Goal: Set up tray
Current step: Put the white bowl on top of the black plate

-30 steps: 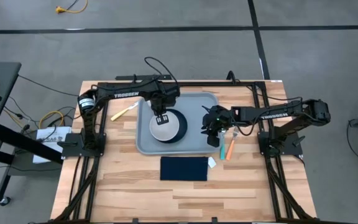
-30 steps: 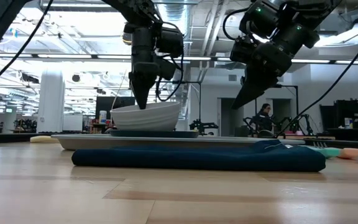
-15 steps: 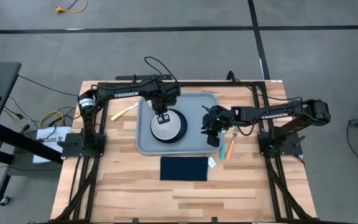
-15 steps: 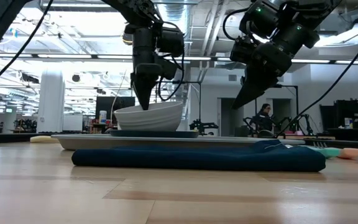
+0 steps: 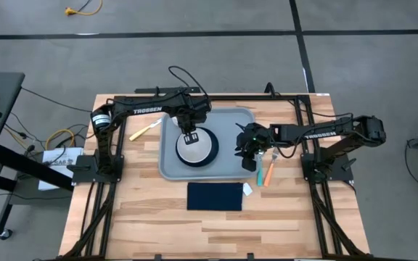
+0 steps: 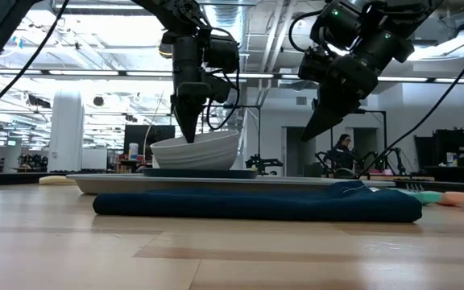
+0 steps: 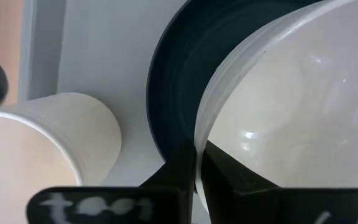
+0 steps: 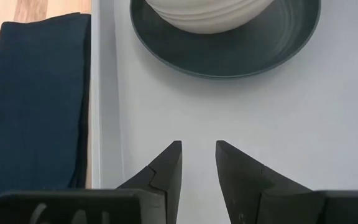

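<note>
Currently the tray [image 5: 207, 145] is seen lying on the tabletop [image 5: 158, 210] between the two arms, with a dark plate [image 5: 210, 151] set in it and a white bowl [image 6: 196, 151] resting on that plate. The bowl's rim is clenched by the left gripper [image 7: 195, 180], one finger inside the wall and one outside, as shown in the left wrist view. The step in hand is judged to be the settling of the bowl on the plate; it would be done well if the bowl were centred, lowered level until fully seated, and the rim freed only then, with the gripper lifted straight up so the bowl is not dragged. A pale cup [image 7: 61, 137] is seen just beside the plate in the left wrist view; its contents cannot be told. The bowl appears empty. The right gripper [image 8: 197, 163] is held above the bare tray floor with its fingers slightly apart and nothing grasped. A navy cloth [image 5: 215, 196] lies near the tray's front edge, and utensils [image 5: 265, 172] lie by its right side.
</note>
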